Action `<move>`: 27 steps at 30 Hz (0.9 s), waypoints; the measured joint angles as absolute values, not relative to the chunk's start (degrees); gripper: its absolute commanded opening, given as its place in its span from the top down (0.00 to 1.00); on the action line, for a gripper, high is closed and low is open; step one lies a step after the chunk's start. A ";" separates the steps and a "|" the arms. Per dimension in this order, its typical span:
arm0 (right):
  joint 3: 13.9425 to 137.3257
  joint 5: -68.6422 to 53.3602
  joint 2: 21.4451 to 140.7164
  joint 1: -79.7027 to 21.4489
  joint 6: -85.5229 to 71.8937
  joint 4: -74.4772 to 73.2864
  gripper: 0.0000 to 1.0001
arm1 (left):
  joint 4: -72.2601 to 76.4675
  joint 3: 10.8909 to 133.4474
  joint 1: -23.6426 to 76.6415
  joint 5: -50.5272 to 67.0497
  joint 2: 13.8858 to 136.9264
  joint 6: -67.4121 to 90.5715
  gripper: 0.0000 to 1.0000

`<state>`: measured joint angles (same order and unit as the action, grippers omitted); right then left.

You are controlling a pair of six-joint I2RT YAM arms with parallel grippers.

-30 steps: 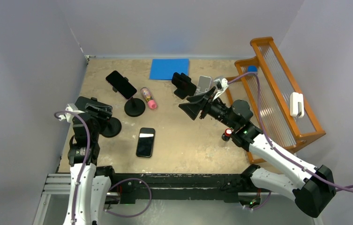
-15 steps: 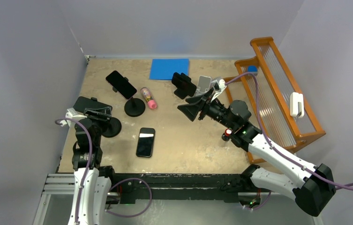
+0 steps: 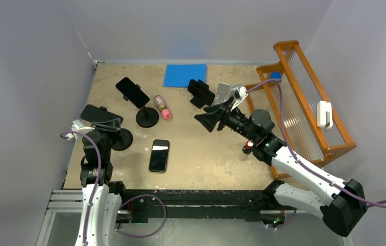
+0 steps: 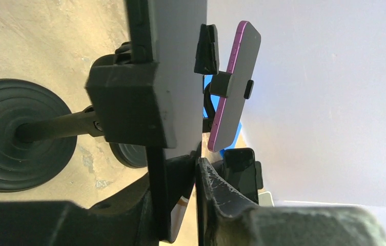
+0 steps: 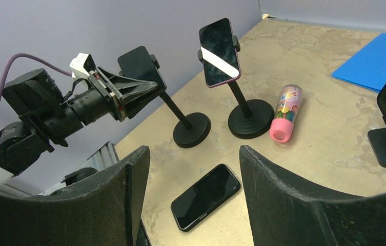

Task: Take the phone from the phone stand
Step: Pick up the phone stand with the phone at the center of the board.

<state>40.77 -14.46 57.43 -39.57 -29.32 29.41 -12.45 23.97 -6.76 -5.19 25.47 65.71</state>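
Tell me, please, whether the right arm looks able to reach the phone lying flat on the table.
Probably yes: the right hand hangs open above the table, and the flat phone lies on bare surface with nothing between them.

your stock: table (image 3: 206, 148), rough mottled stone-look top; loose phone (image 3: 159, 155), glossy black glass; phone stand (image 4: 21, 136), matt black plastic, ringed base; rack (image 3: 296, 110), varnished orange wood with ribbed clear plastic; mat (image 3: 185, 75), matt blue, smooth.

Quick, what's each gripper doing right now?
Left gripper: closed on the phone that sits in the stand.
Right gripper: open, holding nothing.
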 measured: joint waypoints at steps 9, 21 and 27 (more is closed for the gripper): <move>40.77 -14.44 57.74 -39.75 -29.30 29.15 0.33 | -12.10 23.55 -6.74 -5.10 25.34 65.91 0.98; 40.77 -14.46 57.80 -39.75 -29.23 29.02 0.33 | -15.70 26.30 -6.76 -5.08 25.02 63.44 1.00; 40.77 -14.44 57.80 -39.77 -29.21 29.02 0.33 | -19.90 30.15 -6.76 -5.17 25.45 61.23 1.00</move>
